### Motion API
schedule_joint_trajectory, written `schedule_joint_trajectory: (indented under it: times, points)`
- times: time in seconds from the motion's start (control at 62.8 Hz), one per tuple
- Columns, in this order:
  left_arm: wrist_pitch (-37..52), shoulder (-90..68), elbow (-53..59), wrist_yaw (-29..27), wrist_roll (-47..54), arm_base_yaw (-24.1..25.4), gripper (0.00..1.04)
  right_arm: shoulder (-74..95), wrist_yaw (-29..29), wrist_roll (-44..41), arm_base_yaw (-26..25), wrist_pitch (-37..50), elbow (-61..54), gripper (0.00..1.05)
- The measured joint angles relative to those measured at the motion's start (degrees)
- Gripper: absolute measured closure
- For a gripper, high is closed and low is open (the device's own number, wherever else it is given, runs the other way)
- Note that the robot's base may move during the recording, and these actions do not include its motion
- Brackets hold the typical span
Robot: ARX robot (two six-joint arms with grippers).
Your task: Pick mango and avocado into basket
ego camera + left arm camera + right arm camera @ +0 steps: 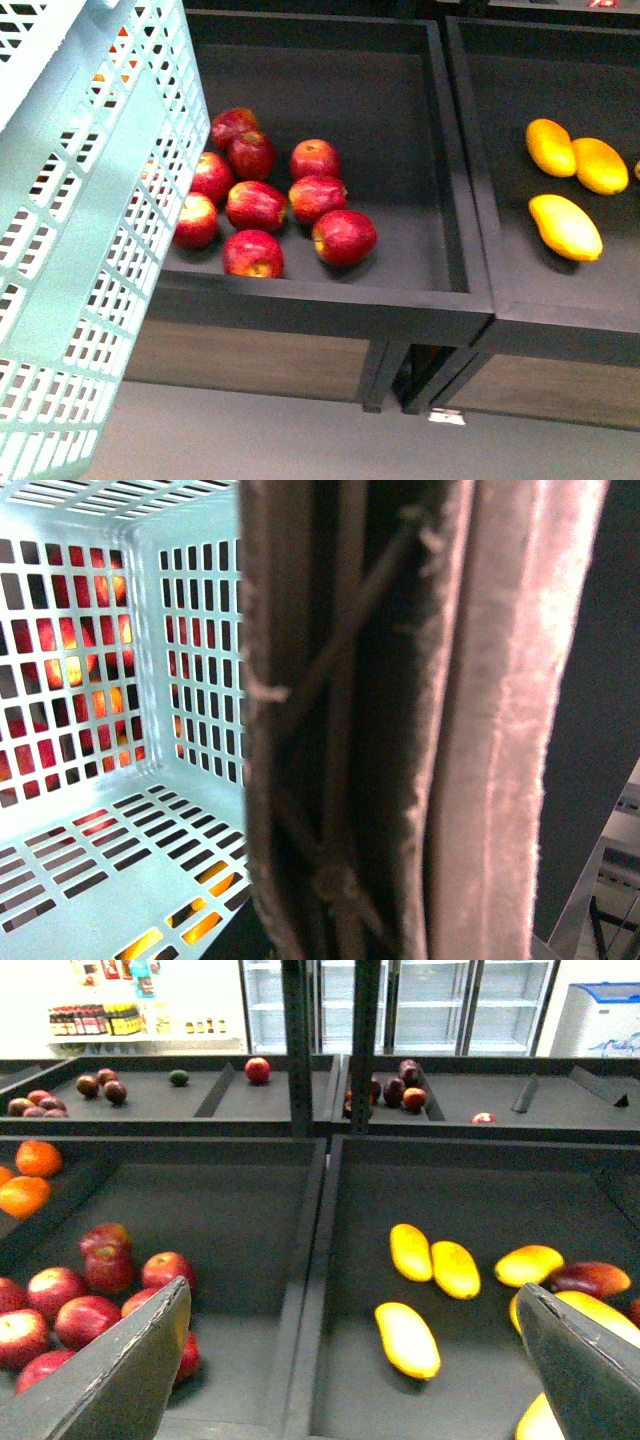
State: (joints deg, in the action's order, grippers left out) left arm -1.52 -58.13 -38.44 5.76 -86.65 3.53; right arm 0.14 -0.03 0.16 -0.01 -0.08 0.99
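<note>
Between the wide-spread fingers of the right gripper (352,1292), the nearest mango (407,1340) is lying just ahead in the right-hand bin (560,1165), its long axis running roughly along the reach, so the right arm is sitting nearer. I am failing to tell the left gripper's state past the brown handles (340,730). Farther out, at least six mangoes are showing, one dark green fruit, probably the avocado (178,1077), is resting in a far bin, and the single basket (90,250) is hanging empty beside nine apples (256,205).
</note>
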Motion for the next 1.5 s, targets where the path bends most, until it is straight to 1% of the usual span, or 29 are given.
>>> schedule_joint_trajectory:
  times: [0.207, 0.334, 0.398, 0.414, 0.43, 0.446, 0.462, 0.478, 0.493, 0.525, 0.541, 0.557, 0.573, 0.621, 0.7, 0.876, 1.003, 1.067, 1.162, 1.289, 1.401, 1.496]
  points:
    - [0.0, -0.1, 0.0, -0.1, 0.2, 0.3, 0.9, 0.0, -0.4, 0.0, 0.0, 0.0, 0.0, 0.09]
    - [0.0, -0.1, 0.0, -1.9, 1.0, 0.8, 0.9, 0.0, -0.5, 0.0, 0.0, 0.0, 0.0, 0.09]
    - [-0.1, -0.1, 0.0, -1.3, 1.4, 0.7, 0.91, 0.0, -0.2, 0.0, 0.0, 0.0, 0.0, 0.09]
    - [-0.3, -0.2, -0.1, 0.7, 2.4, 0.9, 0.91, 0.0, -0.2, 0.0, 0.0, 0.0, 0.0, 0.09]
    - [-1.1, -0.4, -0.4, 4.8, 4.7, 1.6, 0.91, 0.0, -0.2, 0.0, 0.0, 0.0, 0.0, 0.09]
    - [-1.5, -0.6, -0.6, 7.0, 5.9, 1.7, 0.91, 0.0, -0.1, 0.0, 0.0, 0.0, 0.0, 0.09]
    - [-2.1, -1.0, -0.9, 10.8, 8.1, 1.8, 0.91, 0.0, 0.0, 0.0, 0.0, 0.0, 0.0, 0.09]
    - [-2.3, -1.3, -1.0, 13.0, 10.7, 1.8, 0.91, 0.0, 0.0, 0.0, 0.0, 0.0, 0.0, 0.09]
    - [-2.6, -1.9, -1.2, 17.1, 14.4, 1.8, 0.91, 0.0, 0.0, 0.0, 0.0, 0.0, 0.0, 0.09]
    - [-2.6, -2.5, -1.4, 20.7, 18.1, 1.4, 0.91, 0.0, 0.0, 0.0, 0.0, 0.0, 0.0, 0.09]
    - [-2.6, -3.3, -1.7, 24.3, 22.5, 0.5, 0.91, 0.0, 0.0, 0.0, 0.0, 0.0, 0.0, 0.09]
    - [-2.5, -3.6, -1.7, 25.5, 23.4, 0.0, 0.91, 0.0, 0.0, 0.0, 0.0, 0.0, 0.0, 0.09]
    - [-2.3, -4.1, -1.8, 26.8, 26.6, -0.8, 0.91, 0.0, 0.0, 0.0, 0.0, 0.0, 0.0, 0.09]
    - [-1.5, -5.5, -2.1, 28.2, 31.5, -3.1, 0.91, 0.0, 0.0, 0.0, 0.0, 0.0, 0.0, 0.09]
    - [0.1, -8.5, -3.3, 27.3, 36.1, -7.2, 0.91, 0.0, 0.0, 0.0, 0.0, 0.0, 0.0, 0.09]
    - [2.1, -17.3, -10.3, 21.4, 40.5, -17.4, 0.91, 0.0, 0.0, 0.0, 0.0, 0.0, 0.0, 0.09]
    - [0.9, -24.0, -15.9, 18.5, 40.0, -24.0, 0.91, 0.0, 0.0, 0.0, 0.0, 0.0, 0.0, 0.09]
    - [0.0, -26.5, -18.2, 17.9, 39.4, -26.3, 0.91, 0.0, 0.0, 0.0, 0.0, 0.0, 0.0, 0.09]
    - [-2.6, -31.4, -24.3, 16.3, 37.5, -31.3, 0.91, 0.0, 0.0, 0.0, 0.0, 0.0, 0.0, 0.09]
    - [-5.6, -33.3, -28.3, 14.3, 36.9, -34.9, 0.91, 0.0, 0.0, 0.0, 0.0, 0.0, 0.0, 0.09]
    - [-6.0, -33.9, -29.3, 13.2, 36.1, -37.6, 0.91, 0.0, 0.0, 0.0, 0.0, 0.0, 0.0, 0.09]
    - [-6.2, -34.1, -29.4, 12.7, 36.0, -38.6, 0.91, 0.0, 0.0, 0.0, 0.0, 0.0, 0.0, 0.09]
